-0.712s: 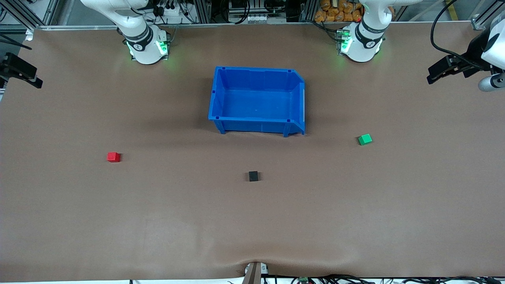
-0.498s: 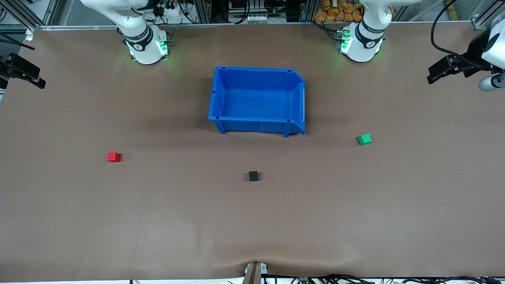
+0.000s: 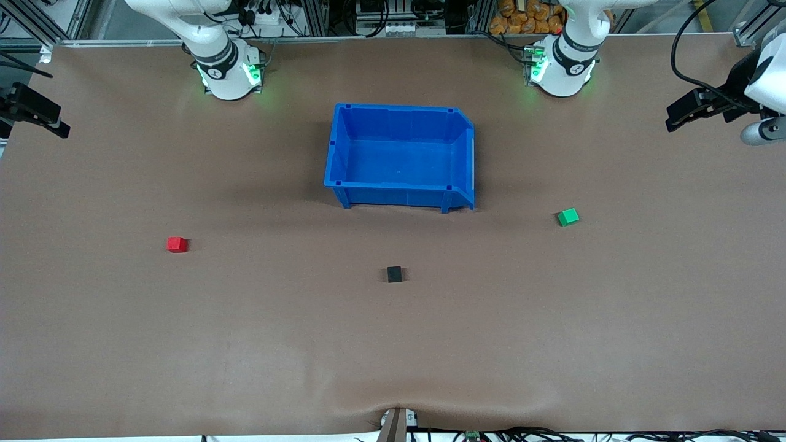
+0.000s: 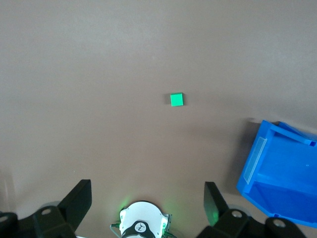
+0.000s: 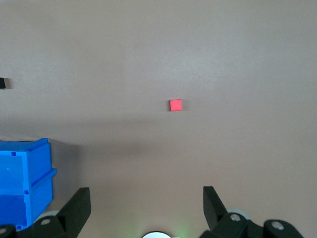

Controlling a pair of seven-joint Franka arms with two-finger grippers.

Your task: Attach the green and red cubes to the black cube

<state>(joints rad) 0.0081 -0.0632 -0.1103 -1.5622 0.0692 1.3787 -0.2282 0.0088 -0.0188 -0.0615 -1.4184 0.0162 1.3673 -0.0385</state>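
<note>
Hovering, left gripper (image 4: 145, 198): spread wide over the green cube (image 3: 568, 217)
Hovering, right gripper (image 5: 145, 201): spread wide over the red cube (image 3: 177, 244)
Lying between them: black cube (image 3: 394, 274)

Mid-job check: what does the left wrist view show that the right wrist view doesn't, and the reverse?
Only the left wrist view shows the green cube, lying alone on the table, plus the left gripper, open, high over the table. Only the right wrist view shows the red cube, the black cube at the frame's edge, and the right gripper, open, also high. Both show part of the blue bin and the brown table surface.
</note>
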